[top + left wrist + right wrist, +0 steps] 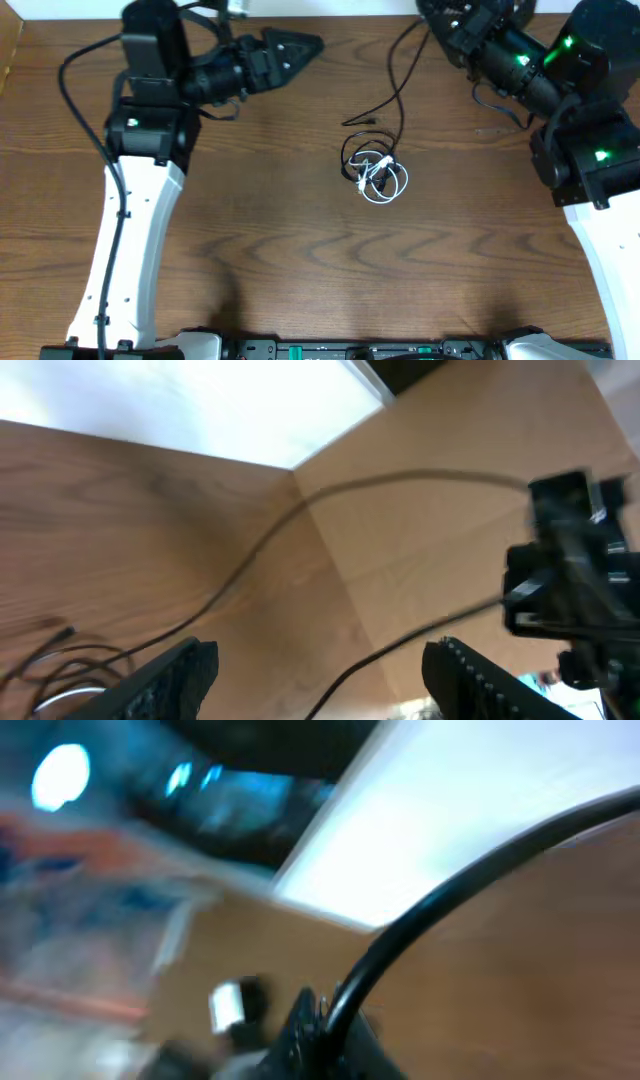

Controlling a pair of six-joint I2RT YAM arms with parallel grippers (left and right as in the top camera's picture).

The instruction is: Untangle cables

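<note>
The cables lie in a small bundle [372, 172] at the table's middle: a white cord [388, 190] looped with two thin black ones. One black cord [402, 90] runs slack from the bundle up to my right gripper [432, 18], which is shut on it partway along; that cord [450, 890] crosses the right wrist view. My left gripper [300, 45] is open and empty, up left of the bundle. In the left wrist view its jaws [320, 670] are wide apart, the bundle [60, 665] shows at lower left, and the lifted cord [400, 482] leads to the right gripper [570, 560].
The wooden table [250, 230] ends at a pale wall along the back [180, 400]. A loose black cord end [348, 122] lies above the bundle. Thick black arm cables [85, 110] hang by the left arm and right arm [495, 105].
</note>
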